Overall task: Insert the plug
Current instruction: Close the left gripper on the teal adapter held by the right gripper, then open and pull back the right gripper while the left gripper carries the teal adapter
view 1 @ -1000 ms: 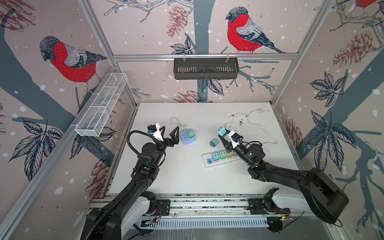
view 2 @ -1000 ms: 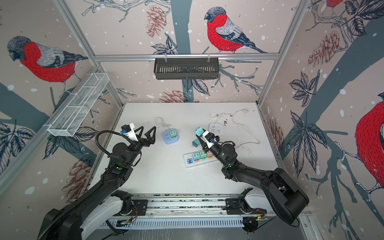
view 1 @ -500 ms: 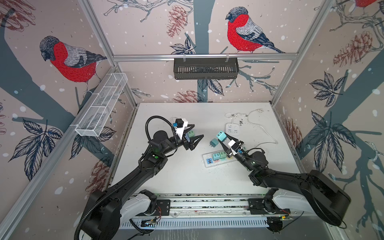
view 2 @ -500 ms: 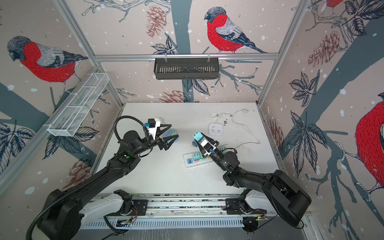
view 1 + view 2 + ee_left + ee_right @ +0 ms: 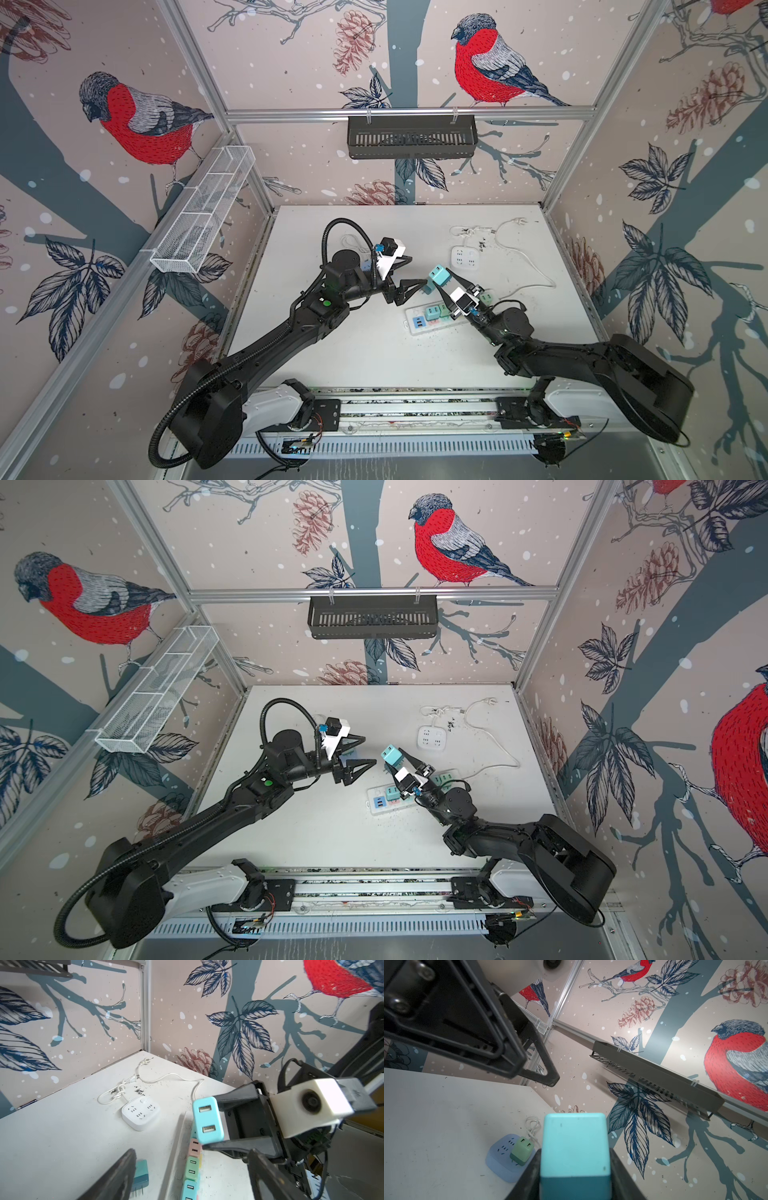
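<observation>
A light-blue plug (image 5: 439,276) (image 5: 392,756) hangs above the table's middle, with my right gripper (image 5: 441,281) (image 5: 574,1167) shut on its sides. In the left wrist view the plug (image 5: 207,1120) shows two USB ports facing me. My left gripper (image 5: 418,270) (image 5: 370,750) (image 5: 191,1176) is open and holds nothing, its tips just left of the plug. Below lies a white power strip (image 5: 411,330) (image 5: 178,1147) with several coloured plugs in it.
A loose teal plug (image 5: 141,1172) lies on the table beside the strip. A white square socket (image 5: 464,257) with a cord sits at the back right. A lilac socket (image 5: 500,1159) carrying a green plug (image 5: 522,1151) sits on the left.
My left arm has swung from the left side to the middle, up to the held plug, and its jaws have narrowed a little. The right gripper has kept its grip and shifted slightly left.
</observation>
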You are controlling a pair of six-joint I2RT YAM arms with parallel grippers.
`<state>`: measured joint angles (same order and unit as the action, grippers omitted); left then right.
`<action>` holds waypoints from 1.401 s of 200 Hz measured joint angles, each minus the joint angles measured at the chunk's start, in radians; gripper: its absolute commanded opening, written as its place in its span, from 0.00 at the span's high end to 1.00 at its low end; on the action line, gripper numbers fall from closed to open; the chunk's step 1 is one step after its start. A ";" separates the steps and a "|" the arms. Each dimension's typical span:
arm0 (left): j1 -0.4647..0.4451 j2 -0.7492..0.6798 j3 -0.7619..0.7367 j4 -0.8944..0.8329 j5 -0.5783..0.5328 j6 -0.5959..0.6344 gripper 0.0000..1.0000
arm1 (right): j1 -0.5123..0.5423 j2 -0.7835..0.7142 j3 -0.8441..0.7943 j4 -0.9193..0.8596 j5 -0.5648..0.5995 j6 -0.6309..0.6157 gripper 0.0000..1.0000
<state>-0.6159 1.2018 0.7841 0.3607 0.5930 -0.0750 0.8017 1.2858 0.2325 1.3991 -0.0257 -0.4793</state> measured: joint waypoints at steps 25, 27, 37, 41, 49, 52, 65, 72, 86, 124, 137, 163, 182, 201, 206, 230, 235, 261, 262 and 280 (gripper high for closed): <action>-0.026 0.034 0.029 -0.039 -0.008 0.019 0.21 | 0.031 0.028 0.006 0.015 0.026 -0.032 0.95; -0.029 0.037 0.031 -0.041 -0.011 0.022 0.21 | 0.032 0.029 0.006 0.016 0.027 -0.035 0.95; -0.044 0.050 0.043 -0.059 -0.021 0.031 0.22 | 0.042 0.038 0.006 0.025 0.034 -0.048 0.95; -0.050 0.055 0.048 -0.063 -0.021 0.034 0.23 | 0.045 0.041 0.006 0.029 0.038 -0.051 0.95; -0.063 0.065 0.058 -0.078 -0.024 0.048 0.24 | 0.050 0.047 0.006 0.039 0.047 -0.061 0.95; -0.069 0.069 0.061 -0.082 -0.027 0.051 0.24 | 0.052 0.050 0.006 0.043 0.050 -0.069 0.95; -0.093 0.087 0.077 -0.104 -0.046 0.067 0.27 | 0.061 0.059 0.009 0.052 0.063 -0.074 0.96; -0.103 0.096 0.086 -0.114 -0.047 0.077 0.29 | 0.064 0.063 0.010 0.057 0.066 -0.078 0.96; -0.119 0.115 0.103 -0.137 -0.051 0.093 0.33 | 0.074 0.068 0.010 0.072 0.079 -0.099 0.96; -0.140 0.162 0.146 -0.179 -0.074 0.115 0.44 | 0.081 0.086 0.009 0.085 0.107 -0.122 0.96; -0.147 0.174 0.160 -0.192 -0.074 0.126 0.47 | 0.084 0.097 0.010 0.090 0.108 -0.123 0.96; -0.151 0.182 0.171 -0.203 -0.089 0.135 0.51 | 0.093 0.128 0.013 0.126 0.119 -0.134 0.96; -0.151 0.182 0.172 -0.213 -0.102 0.135 0.57 | 0.099 0.153 0.014 0.154 0.134 -0.152 0.96; -0.151 0.179 0.172 -0.215 -0.118 0.135 0.61 | 0.101 0.169 0.016 0.175 0.144 -0.156 0.96; -0.151 0.177 0.172 -0.215 -0.122 0.135 0.62 | 0.101 0.172 0.019 0.178 0.145 -0.156 0.96; -0.151 0.167 0.169 -0.214 -0.129 0.135 0.67 | 0.103 0.185 0.027 0.191 0.154 -0.176 0.96; -0.151 0.165 0.168 -0.213 -0.130 0.134 0.69 | 0.103 0.187 0.027 0.195 0.154 -0.178 0.96; -0.151 0.158 0.164 -0.210 -0.134 0.126 0.74 | 0.100 0.197 0.029 0.211 0.153 -0.189 0.96; -0.151 0.157 0.164 -0.210 -0.134 0.126 0.74 | 0.100 0.198 0.029 0.212 0.153 -0.189 0.96; -0.151 0.151 0.158 -0.208 -0.137 0.126 0.80 | 0.098 0.206 0.031 0.222 0.144 -0.190 0.96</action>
<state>-0.7670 1.3533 0.9417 0.1532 0.4561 0.0509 0.8993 1.4914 0.2630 1.6215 0.1184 -0.6693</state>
